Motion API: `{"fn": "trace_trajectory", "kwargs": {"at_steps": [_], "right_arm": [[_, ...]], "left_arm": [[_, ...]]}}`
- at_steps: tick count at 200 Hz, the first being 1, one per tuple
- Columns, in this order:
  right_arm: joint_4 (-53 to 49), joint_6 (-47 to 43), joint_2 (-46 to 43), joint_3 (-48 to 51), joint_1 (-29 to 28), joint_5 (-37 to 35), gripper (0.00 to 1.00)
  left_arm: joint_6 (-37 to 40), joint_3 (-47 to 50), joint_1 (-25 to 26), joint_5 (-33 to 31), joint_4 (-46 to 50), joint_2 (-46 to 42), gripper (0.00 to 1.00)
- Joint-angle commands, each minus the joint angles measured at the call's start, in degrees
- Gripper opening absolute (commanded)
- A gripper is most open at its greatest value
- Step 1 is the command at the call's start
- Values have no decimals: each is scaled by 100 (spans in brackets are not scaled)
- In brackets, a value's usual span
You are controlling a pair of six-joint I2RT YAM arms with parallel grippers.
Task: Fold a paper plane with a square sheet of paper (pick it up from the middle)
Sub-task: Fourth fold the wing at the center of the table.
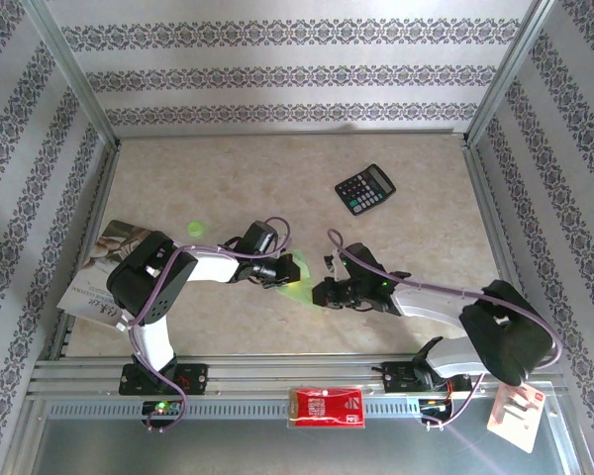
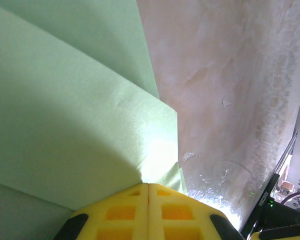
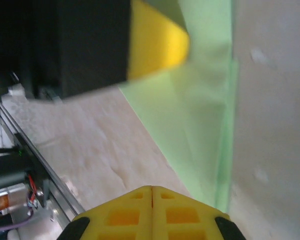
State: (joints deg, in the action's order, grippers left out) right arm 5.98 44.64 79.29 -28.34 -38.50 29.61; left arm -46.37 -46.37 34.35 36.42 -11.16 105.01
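The light green sheet of paper (image 1: 297, 285) lies folded in overlapping layers on the table between my two grippers. From here I cannot tell whether it has the paper plane's shape. My left gripper (image 1: 282, 272) is shut, its yellow tips (image 2: 148, 186) resting at the edge of a folded flap (image 2: 65, 125). No paper shows between the jaws. The right gripper (image 1: 319, 293) is shut too. In the right wrist view its tips (image 3: 151, 188) hover over bare table just left of the paper's long edge (image 3: 200, 115). The left gripper's yellow finger (image 3: 157, 42) shows there on the paper.
A black calculator (image 1: 365, 188) lies at the back right and a small green dot (image 1: 193, 229) at the back left. A booklet (image 1: 104, 267) lies under the left arm. A red-and-white packet (image 1: 327, 407) and a card (image 1: 516, 416) sit by the front rail.
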Motion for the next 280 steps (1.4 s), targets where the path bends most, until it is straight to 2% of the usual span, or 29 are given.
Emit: {"fn": "trace_trajectory", "kwargs": {"at_steps": [1, 44, 74, 106, 195, 211, 251, 280], "right_arm": [[112, -213, 488, -234, 99, 13, 0], [350, -272, 1184, -153, 186, 76, 0], [281, -187, 1260, 180, 195, -63, 0], [149, -70, 1204, 528, 186, -190, 0], [-342, -91, 1220, 599, 53, -450, 0], [-325, -128, 1130, 549, 52, -329, 0], [-181, -315, -104, 136, 220, -103, 0], [35, -374, 50, -372, 215, -60, 0]], "left_arm": [[247, 141, -156, -679, 481, 275, 0], [243, 61, -150, -612, 557, 228, 0], [293, -41, -154, -601, 640, 172, 0], [432, -223, -191, -603, 845, 126, 5], [691, -457, -927, -268, 959, 289, 12], [716, -522, -921, -220, 994, 302, 10], [536, -352, -638, -97, 785, 343, 2], [179, -143, -358, -56, 455, 296, 1]]}}
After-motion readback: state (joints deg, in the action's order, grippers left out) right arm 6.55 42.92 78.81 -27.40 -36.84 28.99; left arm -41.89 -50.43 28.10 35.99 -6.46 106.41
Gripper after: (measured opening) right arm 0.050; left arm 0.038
